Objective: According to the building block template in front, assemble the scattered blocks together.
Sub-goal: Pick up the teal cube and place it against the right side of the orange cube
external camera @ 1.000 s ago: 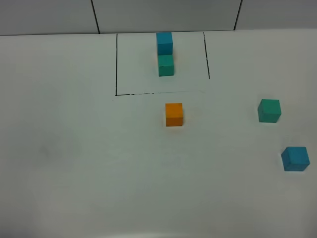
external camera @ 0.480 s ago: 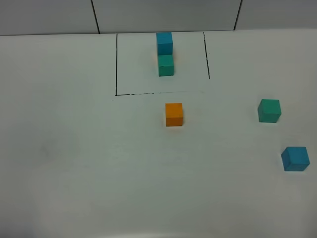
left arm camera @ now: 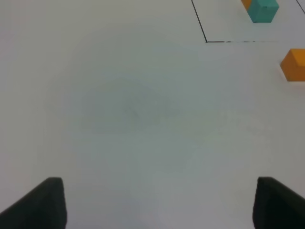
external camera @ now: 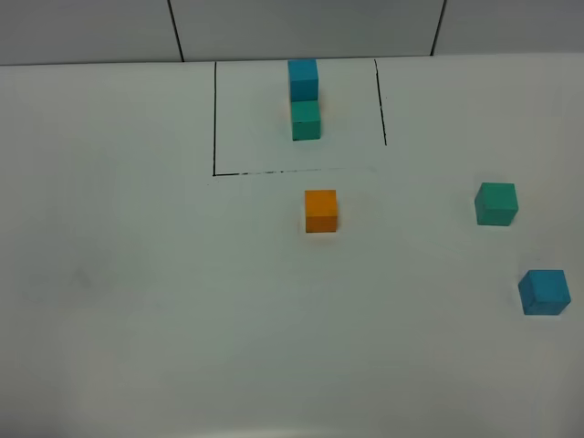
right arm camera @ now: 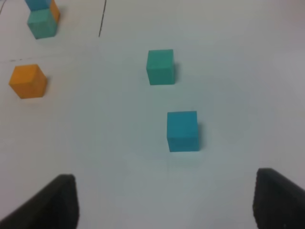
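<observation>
**Worktop scene, seen from the high camera and from both wrist cameras.** The white matte worktop (external camera: pixel 137 274) carried the building block template (external camera: pixel 305 96), a small blue cube joined to a teal-green cube and an orange one. It stood at the far middle, inside a thin black drawn three-sided outline (external camera: pixel 214 119).

Just outside the near line of that outline lay the small orange matte cube (external camera: pixel 320 211). Well to its right lay the loose teal-green matte cube (external camera: pixel 496 203). Nearer the front, close to the right border of the high view, lay the loose blue matte cube (external camera: pixel 545 292). The three loose cubes were apart, none touching another.

The left end effector (left arm camera: pixel 157 205) stood released, its dark fingertips (left arm camera: pixel 35 205) spread wide over bare worktop with nothing between them. The orange cube and a corner of the outline lay ahead of it, off to one side.

The right end effector (right arm camera: pixel 164 202) was likewise released and empty, with its jaws apart. The loose blue cube lay just ahead of the gap and the teal-green one beyond it.

Neither end effector appeared in the high view. Compared with the frames of the preceding second, nothing differed: every cube lay in the same place.
</observation>
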Controlling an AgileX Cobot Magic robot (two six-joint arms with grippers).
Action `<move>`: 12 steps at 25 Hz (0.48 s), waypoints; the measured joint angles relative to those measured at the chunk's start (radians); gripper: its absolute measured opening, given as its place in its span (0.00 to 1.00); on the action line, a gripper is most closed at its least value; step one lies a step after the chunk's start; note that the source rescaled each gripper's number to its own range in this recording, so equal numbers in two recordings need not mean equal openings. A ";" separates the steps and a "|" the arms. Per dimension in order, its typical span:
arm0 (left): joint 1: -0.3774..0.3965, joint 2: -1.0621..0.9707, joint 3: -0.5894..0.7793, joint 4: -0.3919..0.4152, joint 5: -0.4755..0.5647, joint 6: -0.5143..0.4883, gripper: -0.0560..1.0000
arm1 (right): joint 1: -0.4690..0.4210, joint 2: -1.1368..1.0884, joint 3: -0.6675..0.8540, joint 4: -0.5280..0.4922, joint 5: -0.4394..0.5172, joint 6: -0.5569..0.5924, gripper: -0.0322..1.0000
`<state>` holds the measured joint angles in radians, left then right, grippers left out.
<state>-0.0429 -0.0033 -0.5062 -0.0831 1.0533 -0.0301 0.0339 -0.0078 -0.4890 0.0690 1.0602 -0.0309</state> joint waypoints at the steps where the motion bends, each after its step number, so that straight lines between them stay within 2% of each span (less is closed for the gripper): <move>1: 0.000 0.000 0.000 0.000 0.000 0.000 0.99 | 0.000 0.000 0.000 0.003 0.000 0.000 0.55; 12: 0.000 0.000 0.000 0.000 0.000 0.000 0.99 | 0.000 0.000 0.000 0.007 0.000 -0.006 0.56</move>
<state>-0.0429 -0.0033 -0.5062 -0.0831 1.0533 -0.0301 0.0339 -0.0078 -0.4890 0.0762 1.0602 -0.0369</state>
